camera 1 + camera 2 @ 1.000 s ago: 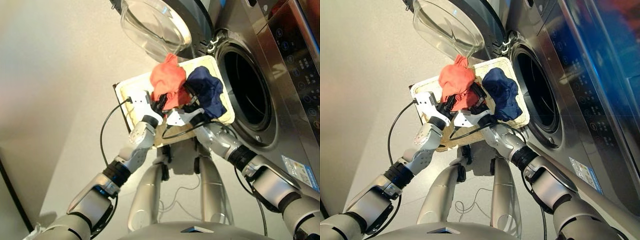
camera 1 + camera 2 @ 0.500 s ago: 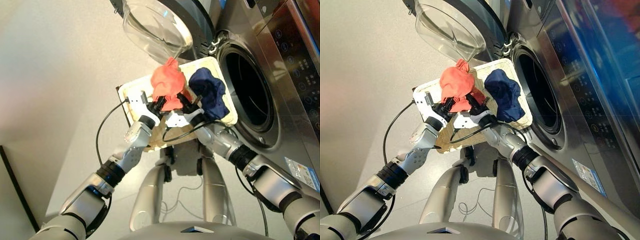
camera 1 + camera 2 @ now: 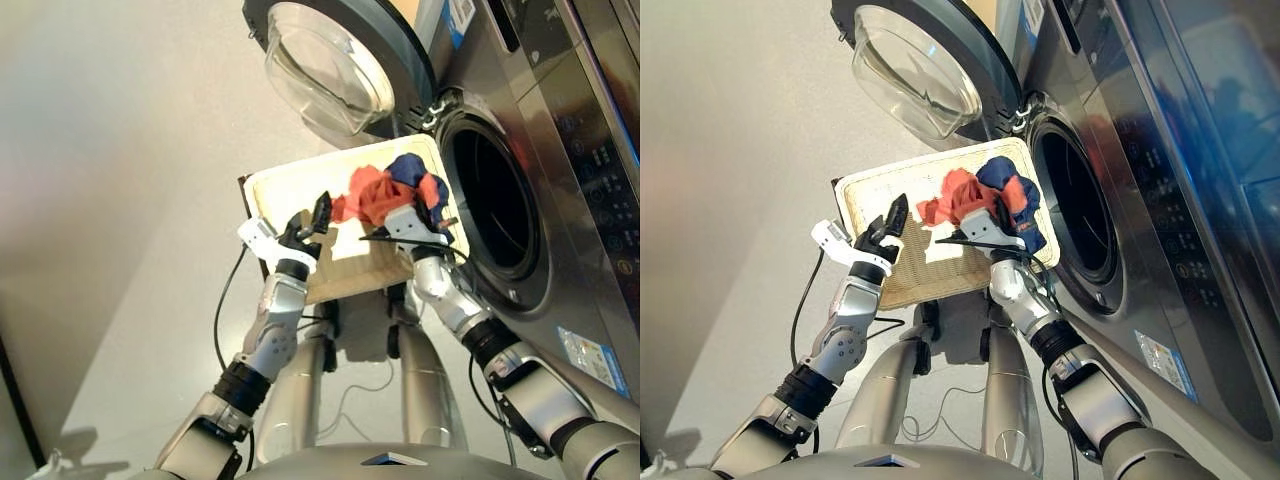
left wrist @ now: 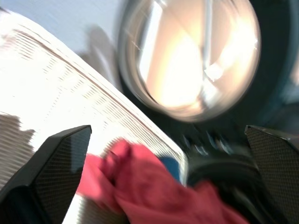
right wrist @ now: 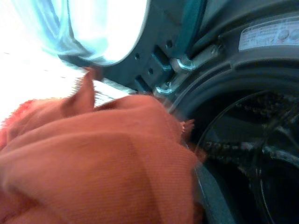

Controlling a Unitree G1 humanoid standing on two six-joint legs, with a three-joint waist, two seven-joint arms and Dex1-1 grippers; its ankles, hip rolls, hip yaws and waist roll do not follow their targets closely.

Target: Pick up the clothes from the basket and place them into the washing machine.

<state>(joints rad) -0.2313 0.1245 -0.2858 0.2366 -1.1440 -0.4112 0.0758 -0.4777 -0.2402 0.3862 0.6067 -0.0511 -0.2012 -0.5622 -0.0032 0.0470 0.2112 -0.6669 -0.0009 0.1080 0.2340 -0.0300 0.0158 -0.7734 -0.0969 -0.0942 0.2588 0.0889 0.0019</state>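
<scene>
Fingers of the left end effector are spread wide apart and hold nothing. It hangs over the bare part of the basket. The right end effector is clamped on the orange-red cloth, lifted beside the drum hole of the washing machine. One navy blue cloth lies touching it in the basket. The round glass door stands open. I count two cloths, one basket and two end effectors.
</scene>
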